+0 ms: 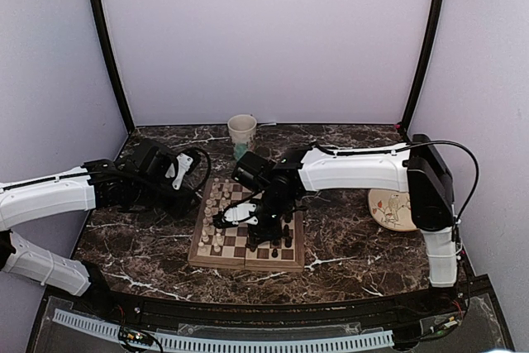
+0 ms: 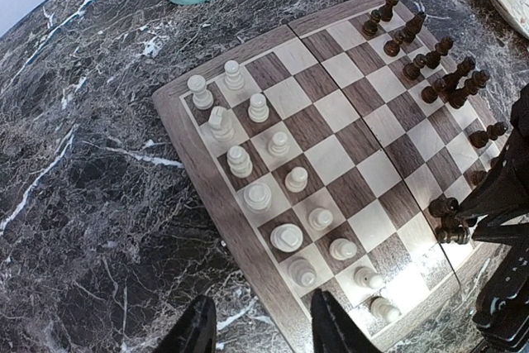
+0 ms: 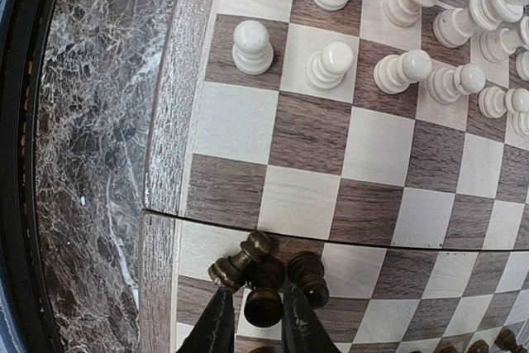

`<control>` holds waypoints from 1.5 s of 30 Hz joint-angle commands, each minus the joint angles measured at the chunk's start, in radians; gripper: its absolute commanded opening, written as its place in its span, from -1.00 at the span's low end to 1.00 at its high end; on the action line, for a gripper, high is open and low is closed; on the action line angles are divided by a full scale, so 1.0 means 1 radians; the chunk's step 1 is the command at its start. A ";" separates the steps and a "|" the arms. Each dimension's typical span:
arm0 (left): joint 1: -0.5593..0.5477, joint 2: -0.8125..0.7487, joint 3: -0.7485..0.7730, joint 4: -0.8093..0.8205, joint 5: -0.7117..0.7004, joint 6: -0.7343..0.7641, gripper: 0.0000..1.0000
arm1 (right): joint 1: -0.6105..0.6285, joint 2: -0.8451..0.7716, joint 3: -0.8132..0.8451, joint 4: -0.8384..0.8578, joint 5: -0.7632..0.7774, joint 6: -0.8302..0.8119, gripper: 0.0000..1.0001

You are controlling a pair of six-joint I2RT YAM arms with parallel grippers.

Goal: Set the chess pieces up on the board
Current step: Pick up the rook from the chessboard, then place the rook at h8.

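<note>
Inspection of your station.

**Surface.** The desk (image 1: 149,241) is dark polished marble with white veining.

**Board.**
- The board (image 2: 331,159) lies flat mid-desk, between your two arms.
- It is square wood, checkered in tan and dark brown grain, with a light border and a seam across its centre.

**Pieces.**
- The cream pieces (image 2: 258,196) are smooth turned figurines with round heads and flared bases. They stand upright in two rows along the board's left side.
- The dark pieces (image 2: 450,80) have the same turned form in brown-black. Most stand in two rows along the right side, with a few clustered at your right fingers.

**Right arm.**
- Your right arm reaches over the board.
- The right fingers (image 3: 216,324) are black and tapered. They stand one on each side of a dark pawn (image 3: 263,307) just past the seam, close against its flanks.
- I cannot tell whether they are pressing on it.
- A tilted dark piece (image 3: 240,260) leans in on that pawn's left.
- A third dark piece (image 3: 307,274) stands upright, touching or nearly touching the pawn's right.

**Left arm.**
- Your left arm sits off the board's left edge.
- The left fingers (image 2: 326,328) are apart, with nothing between them. They hang above the border by the cream rows.

**Other items.**
- A cup (image 1: 242,131), pale at the rim and teal lower down, stands on the desk beyond the board's far edge.
- A round cream plate (image 1: 388,208) with a small printed motif lies to the right, well apart from the board.
</note>
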 commanded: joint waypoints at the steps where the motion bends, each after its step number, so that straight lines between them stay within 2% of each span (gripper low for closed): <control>1: 0.009 -0.018 -0.017 0.018 -0.008 -0.008 -0.17 | 0.013 0.002 0.007 -0.001 0.023 0.014 -0.61; 9: 0.009 -0.017 -0.017 0.025 -0.003 -0.002 -0.17 | 0.012 -0.079 0.004 0.003 0.027 -0.009 -0.72; 22: 0.009 -0.008 -0.029 0.069 0.097 0.010 -0.17 | -0.019 -0.127 0.024 -0.012 -0.010 -0.014 -0.75; 32: 0.009 0.007 -0.030 0.077 0.109 0.021 -0.17 | -0.110 -0.144 -0.017 -0.009 0.038 0.003 -0.75; 45: 0.009 0.011 -0.032 0.082 0.094 0.034 -0.17 | -0.106 -0.261 -0.130 -0.032 -0.005 -0.036 -0.74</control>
